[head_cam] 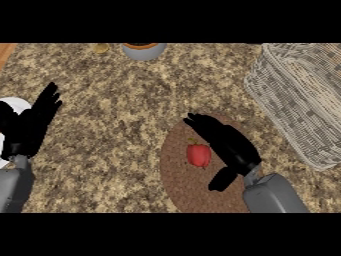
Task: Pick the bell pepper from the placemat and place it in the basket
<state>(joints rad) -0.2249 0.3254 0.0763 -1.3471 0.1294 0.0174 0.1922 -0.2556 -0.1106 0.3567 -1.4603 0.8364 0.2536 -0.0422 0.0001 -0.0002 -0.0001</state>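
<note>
While right hand (232,147) hovers beside pepper (198,156), fingers (202,123) spread, nothing pinched: pepper likely light, stiff, slick; grasp round body, not stem.

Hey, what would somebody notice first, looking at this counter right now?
The red bell pepper on the round brown placemat, low centre, with the right hand open just beside it. At the right stands a big wicker basket; the left hand rests open at the left.
</note>
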